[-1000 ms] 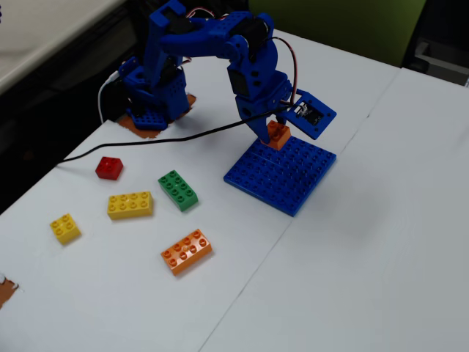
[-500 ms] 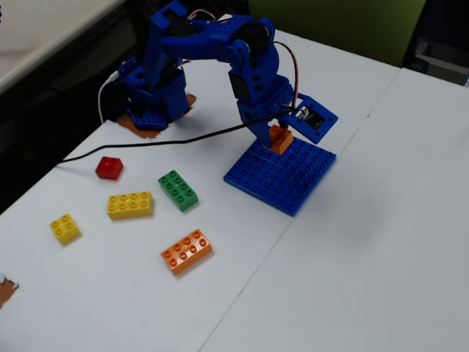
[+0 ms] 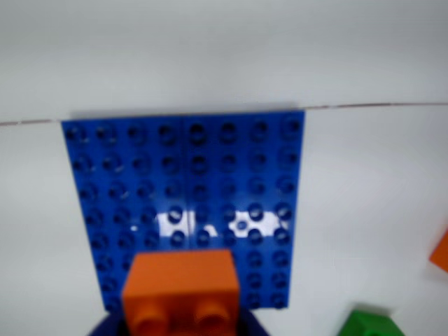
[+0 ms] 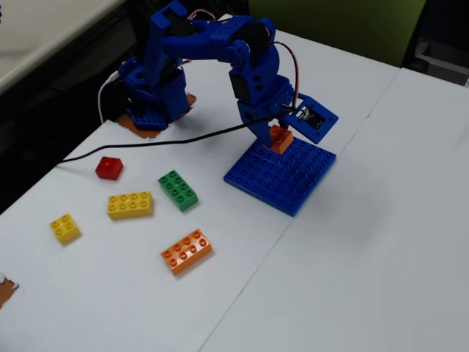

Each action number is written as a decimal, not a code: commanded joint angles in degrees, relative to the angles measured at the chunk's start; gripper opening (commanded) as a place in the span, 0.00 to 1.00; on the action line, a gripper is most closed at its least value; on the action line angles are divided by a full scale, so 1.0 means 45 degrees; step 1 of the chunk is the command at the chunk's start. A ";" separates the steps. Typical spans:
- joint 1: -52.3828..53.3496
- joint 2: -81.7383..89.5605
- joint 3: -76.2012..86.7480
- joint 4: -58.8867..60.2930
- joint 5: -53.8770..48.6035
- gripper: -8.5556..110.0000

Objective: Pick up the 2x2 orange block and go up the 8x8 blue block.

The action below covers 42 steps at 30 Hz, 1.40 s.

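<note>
**White table and what sits on it**

White table (image 4: 381, 220), a thin seam running diagonally across it in the fixed view. Directly on top:
- 8x8 blue block (image 4: 282, 176) flat, near the middle, one edge along the seam in the wrist view (image 3: 189, 189).
- Green brick (image 4: 178, 190) left of the blue plate; a green corner at the bottom edge of the wrist view (image 3: 367, 323).
- Long yellow brick (image 4: 130, 204) just left of the green one.
- Small yellow brick (image 4: 65, 227) nearer the left edge.
- Red brick (image 4: 109, 168) by the black cable (image 4: 146, 144).
- Long orange brick (image 4: 187, 251) toward the front, apart from the rest.
- Arm base (image 4: 150, 99) at the far left corner.
</note>
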 commanded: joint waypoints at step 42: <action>0.0117 0.0195 -0.0586 0.0039 -0.0078 0.07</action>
